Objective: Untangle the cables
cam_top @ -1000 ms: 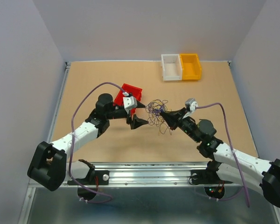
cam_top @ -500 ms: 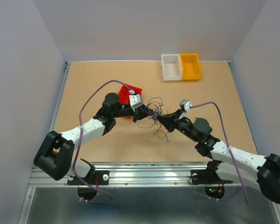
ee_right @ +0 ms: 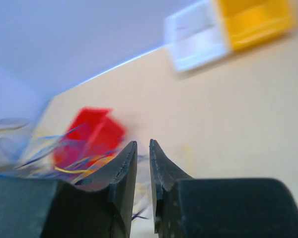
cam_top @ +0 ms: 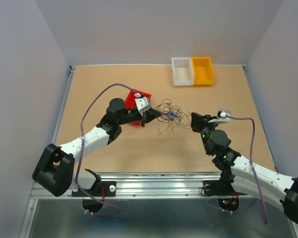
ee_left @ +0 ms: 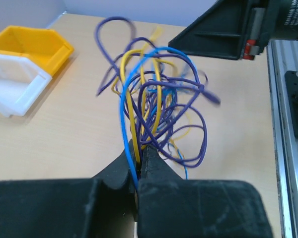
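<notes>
Currently, the cables [cam_top: 173,116] are seen as a loose clump of purple, blue and yellow loops mid-table, between the two grippers. The left gripper [ee_left: 139,154] is pressed together on a bunch of strands at the clump's left side, and loops fan out beyond its tips. The right gripper [ee_right: 143,148] is just right of the clump, jaws drawn almost together with a thin slit between. That wrist view is blurred, so whether a strand is caught cannot be told. A red bin [cam_top: 133,100] is noted just behind the left gripper. A white bin [cam_top: 182,72] and a yellow bin [cam_top: 202,71] are set touching at the far edge of the table [cam_top: 114,148]
</notes>
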{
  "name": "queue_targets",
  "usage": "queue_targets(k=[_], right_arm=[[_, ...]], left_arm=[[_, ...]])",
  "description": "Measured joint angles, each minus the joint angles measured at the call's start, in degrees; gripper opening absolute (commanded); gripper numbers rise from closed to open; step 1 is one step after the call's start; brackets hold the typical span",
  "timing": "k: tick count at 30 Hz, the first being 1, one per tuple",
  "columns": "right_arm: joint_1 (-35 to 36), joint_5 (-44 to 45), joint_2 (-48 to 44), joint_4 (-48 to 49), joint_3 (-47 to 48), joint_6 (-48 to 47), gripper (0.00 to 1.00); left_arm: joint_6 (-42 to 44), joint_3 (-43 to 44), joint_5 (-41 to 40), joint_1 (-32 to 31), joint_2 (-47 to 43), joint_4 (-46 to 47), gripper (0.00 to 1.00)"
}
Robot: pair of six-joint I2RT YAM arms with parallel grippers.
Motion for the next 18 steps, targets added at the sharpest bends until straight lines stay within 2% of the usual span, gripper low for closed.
queue_targets(k=[1,2,3,6,9,11,14,16,18], right_arm=[[-0.04,5.75,0.04,-2.03,0.02,2.14,0.32],[-0.22,11.23,0.24,-4.81,0.11,4.48,0.47],[-0.59,16.55,0.83,-8.24,0.44,6.82,0.68],[-0.81,27.67,3.43,-18.14,2.25,12.72,0.81],[-0.79,29.03,3.61,-21.57,3.32,14.14,0.87],[-0.96,21.66,2.47,-19.50,3.56,8.57,0.89],[-1.01,5.05,-0.33,-10.45,1.73,0.37,0.89],[-1.01,-6.14,-2.19,-4.85,0.15,-3.87,0.89],[-1.01,-13.49,-2.03,-1.66,0.09,-6.51,0.89]], left_arm=[[0.07,-0.09,-0.24,0.48,-0.74,-0.52,0.00],[0.11,-0.20,-0.59,1.29,-1.70,-1.11,0.00],[0.20,-0.24,-0.74,1.88,-2.56,-1.51,0.00],[0.26,-0.46,-1.40,3.50,-5.22,-2.03,0.00],[0.31,-0.46,-1.31,3.74,-6.32,-1.97,0.00],[0.42,-0.46,0.15,3.67,-6.16,-2.16,0.00],[0.46,-0.46,1.81,3.67,-4.83,-2.89,0.00],[0.48,-0.42,2.19,3.67,-3.56,-3.54,0.00],[0.46,-0.42,2.49,3.65,-2.23,-4.22,0.00]])
